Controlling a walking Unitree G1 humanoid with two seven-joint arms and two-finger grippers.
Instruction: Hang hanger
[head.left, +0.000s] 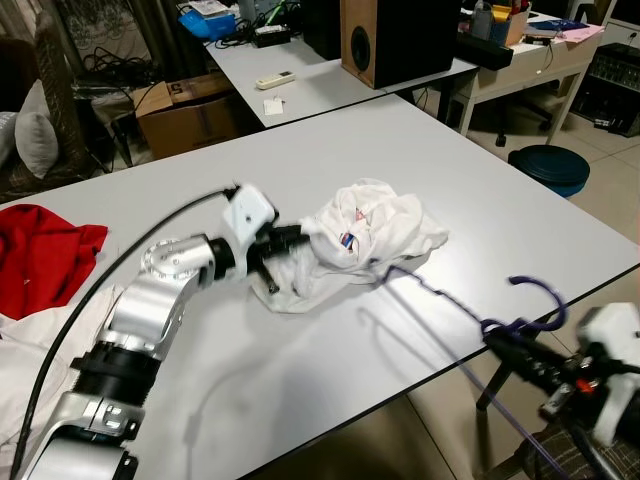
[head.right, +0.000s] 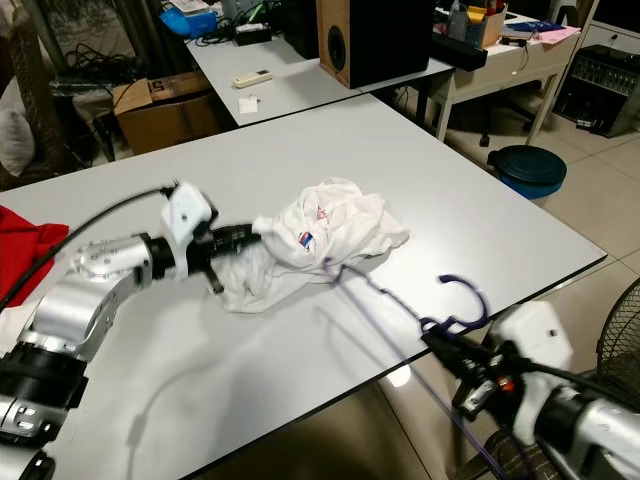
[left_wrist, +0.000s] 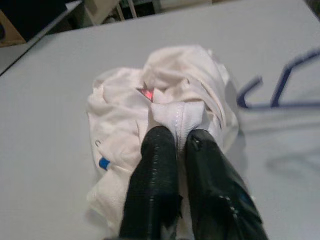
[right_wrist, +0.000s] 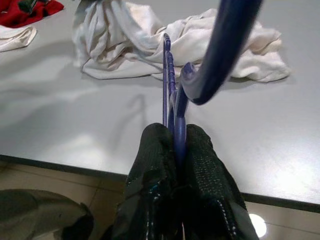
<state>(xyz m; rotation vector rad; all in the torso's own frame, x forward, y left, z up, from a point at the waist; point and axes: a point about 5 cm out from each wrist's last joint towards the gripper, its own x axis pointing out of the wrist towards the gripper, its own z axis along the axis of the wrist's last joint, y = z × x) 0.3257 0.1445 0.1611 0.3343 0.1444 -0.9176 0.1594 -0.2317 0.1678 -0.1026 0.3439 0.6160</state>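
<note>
Both pairs of black fingers are pinched shut on something: the left gripper (left_wrist: 175, 137) clamps a folded hem of the white shirt (head.left: 365, 240), and the right gripper (right_wrist: 175, 145) squeezes the neck of the purple hanger (head.right: 400, 300) just under its hook. That shirt lies bunched in a heap near the middle of the grey table (head.left: 300, 380), and the hanger reaches from the table's near edge, where the right gripper hangs just off it, up to the heap, its far end held in the air just short of the cloth. My guess is that the step in hand is threading the hanger into the shirt, with the hanging itself not yet begun. Next the left gripper would need to lift and spread the neck opening so the hanger's arm can slide inside. Around this, a second table (head.left: 300, 80) at the back carries a wooden speaker (head.left: 395, 40), a cardboard box (head.left: 185, 110) sits on the floor, a red cloth (head.left: 45, 255) lies at the table's left end, and a remote control (head.left: 275, 78) rests beside the speaker.
</note>
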